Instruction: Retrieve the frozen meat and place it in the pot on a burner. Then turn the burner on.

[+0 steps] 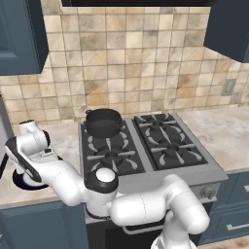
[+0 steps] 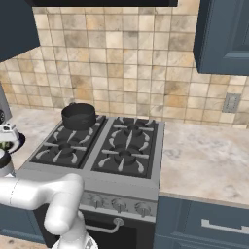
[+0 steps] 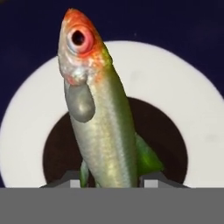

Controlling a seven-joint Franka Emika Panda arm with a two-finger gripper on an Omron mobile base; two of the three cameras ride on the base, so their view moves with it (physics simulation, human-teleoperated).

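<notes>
Left of the stove, over the worktop [image 1: 58, 141], the claw [image 3: 111, 186] sits low above the plate [image 3: 183, 100]. Hand view: frozen meat [image 3: 98, 113], a fish-shaped piece, lies on the plate between the 2 finger tips [image 3: 70, 180], which stand close against its tail end. Whether they are clamped on it I cannot tell. Pot [image 1: 103, 121] stands on the rear left burner [image 1: 108, 133] of 4, well apart from the plate.

Step in hand, as judged: grasping the meat, step 1 of 3.

Next move calls for a firm grip, a straight lift clear of the plate, then carrying right to the pot.
</notes>
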